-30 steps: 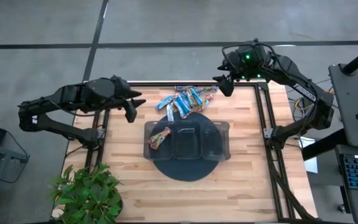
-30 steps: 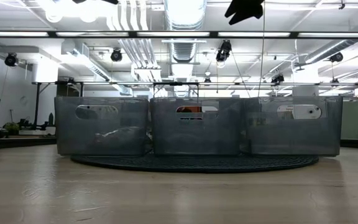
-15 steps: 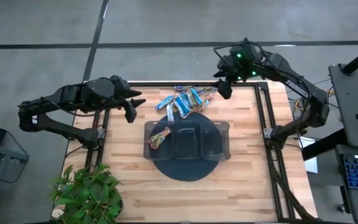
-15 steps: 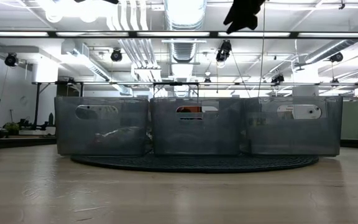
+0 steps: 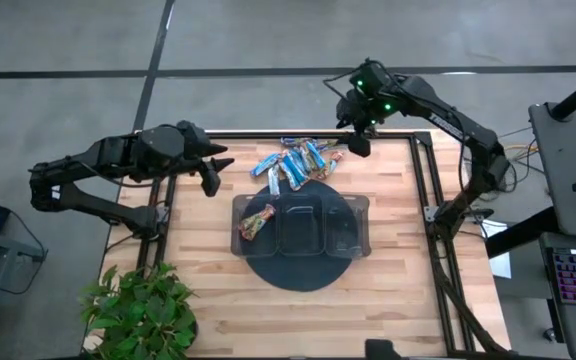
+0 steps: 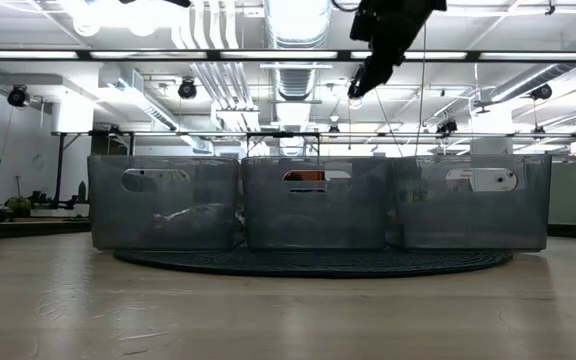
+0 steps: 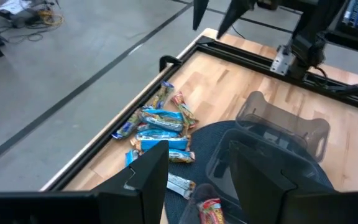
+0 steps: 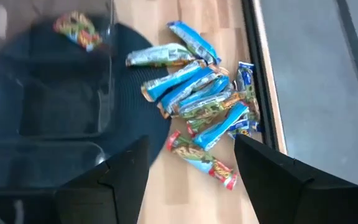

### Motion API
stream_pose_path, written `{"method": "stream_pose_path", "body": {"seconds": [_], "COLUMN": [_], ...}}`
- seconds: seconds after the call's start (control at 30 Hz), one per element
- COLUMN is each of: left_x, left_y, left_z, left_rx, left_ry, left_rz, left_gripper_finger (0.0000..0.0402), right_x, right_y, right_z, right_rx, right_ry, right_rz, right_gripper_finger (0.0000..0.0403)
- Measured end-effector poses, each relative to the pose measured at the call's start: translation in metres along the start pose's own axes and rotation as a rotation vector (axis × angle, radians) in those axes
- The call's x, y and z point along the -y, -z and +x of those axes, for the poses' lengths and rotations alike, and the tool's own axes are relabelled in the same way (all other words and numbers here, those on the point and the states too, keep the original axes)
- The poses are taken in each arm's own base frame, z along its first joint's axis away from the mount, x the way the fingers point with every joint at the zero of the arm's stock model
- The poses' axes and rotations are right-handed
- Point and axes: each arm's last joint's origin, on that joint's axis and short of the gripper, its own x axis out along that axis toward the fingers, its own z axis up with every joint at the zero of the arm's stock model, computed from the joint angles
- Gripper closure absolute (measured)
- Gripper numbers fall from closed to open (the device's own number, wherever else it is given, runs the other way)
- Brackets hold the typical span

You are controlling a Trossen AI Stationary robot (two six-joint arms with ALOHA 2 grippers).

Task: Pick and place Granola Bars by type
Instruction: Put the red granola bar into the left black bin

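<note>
The right hand [image 5: 359, 143] hung released, fingers apart and empty, above the far edge of the wooden desk [image 5: 388, 290], near the pile of shiny foil-wrapped granola bars [image 5: 296, 162]. One reddish-orange bar [image 5: 256, 222] lay in the left compartment of the dark three-compartment plastic tray [image 5: 360, 205]. The left hand [image 5: 211, 170] waited released, empty, at the desk's left edge.

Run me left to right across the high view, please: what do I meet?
Left claw → reddish bar in the tray's left compartment → pile of bars → right claw, open over the table's far edge.
</note>
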Motion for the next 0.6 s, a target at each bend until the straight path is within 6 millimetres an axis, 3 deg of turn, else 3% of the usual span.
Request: {"method": "stream_pose_path", "body": {"seconds": [0.3,0.6], "left_x": [0.000,0.000], "left_y": [0.000,0.000], "left_z": [0.000,0.000], "left_rx": [0.002,0.003], "left_ry": [-0.010,-0.012], "left_rz": [0.000,0.001], "left_gripper_finger": [0.0250,0.0250], "right_x": [0.012,0.021], "right_y": [0.003,0.006], "right_z": [0.034,0.057], "right_rx": [-0.084,-0.223], "right_ry": [-0.049,0.011], "right_rz": [-0.171,-0.378], "right_gripper_finger": [0.0179,0.0179]}}
